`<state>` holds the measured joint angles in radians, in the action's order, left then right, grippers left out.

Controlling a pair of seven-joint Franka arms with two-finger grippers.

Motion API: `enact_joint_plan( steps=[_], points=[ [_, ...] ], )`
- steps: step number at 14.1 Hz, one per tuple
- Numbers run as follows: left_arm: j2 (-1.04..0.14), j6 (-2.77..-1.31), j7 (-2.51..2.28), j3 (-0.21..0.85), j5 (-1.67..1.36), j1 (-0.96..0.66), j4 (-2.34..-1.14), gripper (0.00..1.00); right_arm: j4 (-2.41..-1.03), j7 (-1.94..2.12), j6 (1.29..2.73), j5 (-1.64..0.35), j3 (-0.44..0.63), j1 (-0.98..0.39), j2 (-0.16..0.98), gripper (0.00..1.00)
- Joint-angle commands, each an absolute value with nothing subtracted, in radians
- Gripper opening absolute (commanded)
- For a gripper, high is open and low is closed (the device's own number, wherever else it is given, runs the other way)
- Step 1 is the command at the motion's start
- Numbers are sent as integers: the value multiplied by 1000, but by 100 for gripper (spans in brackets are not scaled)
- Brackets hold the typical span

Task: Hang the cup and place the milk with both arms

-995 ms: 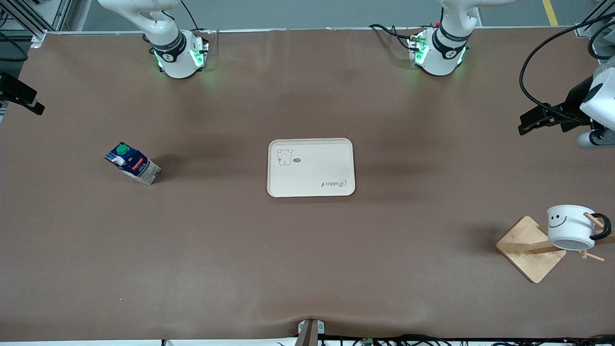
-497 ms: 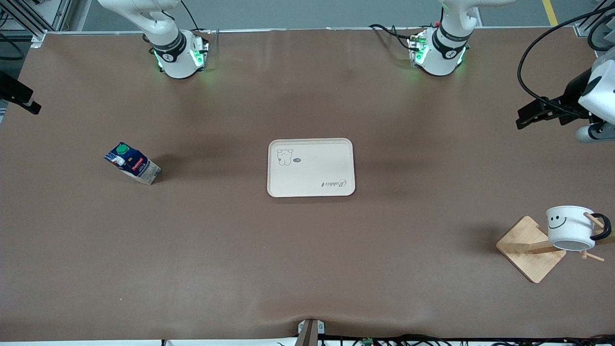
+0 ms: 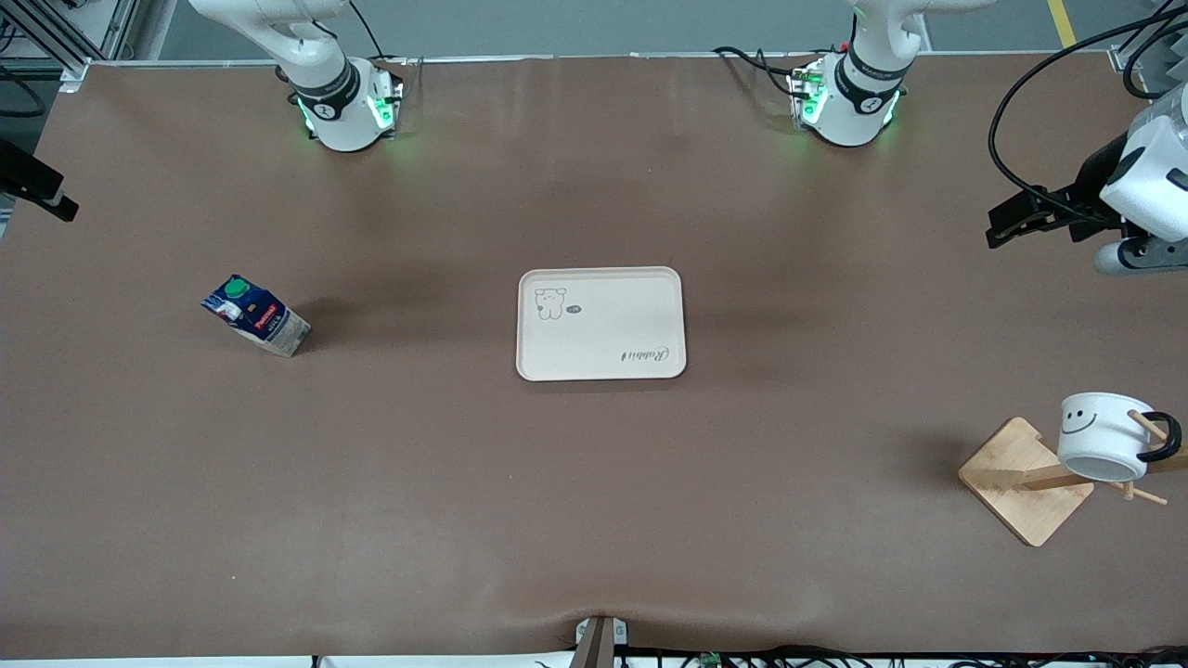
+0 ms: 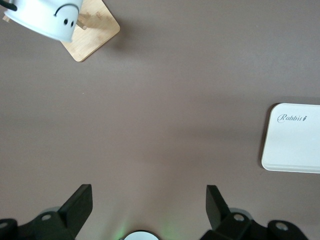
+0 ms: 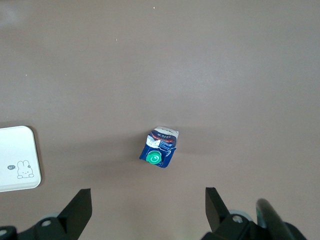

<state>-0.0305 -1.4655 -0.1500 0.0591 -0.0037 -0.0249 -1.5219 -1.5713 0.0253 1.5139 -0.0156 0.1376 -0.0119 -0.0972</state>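
The cup (image 3: 1103,436), a white mug with a smiley face and black handle, hangs by its handle on a peg of a wooden rack (image 3: 1021,482) at the left arm's end of the table. It also appears in the left wrist view as the cup (image 4: 47,20). The milk (image 3: 255,315), a dark blue carton with a green cap, stands on the table toward the right arm's end; the right wrist view shows the milk (image 5: 160,150) from above. My left gripper (image 3: 1000,227) hovers open and empty over bare table. My right gripper (image 3: 51,195) is open and empty over the table's edge.
A cream tray (image 3: 650,357) with a rabbit drawing lies in the middle of the table, and its tray edge (image 4: 295,145) and tray corner (image 5: 20,150) show in the wrist views. The arm bases (image 3: 348,107) stand along the table's edge farthest from the front camera.
My left gripper has moved only slightly inward over the table. The right gripper stayed at the table's edge.
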Motion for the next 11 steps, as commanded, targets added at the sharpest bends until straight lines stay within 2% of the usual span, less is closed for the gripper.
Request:
enact_joint_plan(
  steps=[1,11],
  points=[
    [-35,-1454,-140,63,-17,-20,-1511,100,-1554,21,1503,-8,130,0,-91,100],
    [-35,-1459,-134,63,-3,-25,-1513,100,-1551,21,1503,-8,130,-2,-86,100]
  ],
)
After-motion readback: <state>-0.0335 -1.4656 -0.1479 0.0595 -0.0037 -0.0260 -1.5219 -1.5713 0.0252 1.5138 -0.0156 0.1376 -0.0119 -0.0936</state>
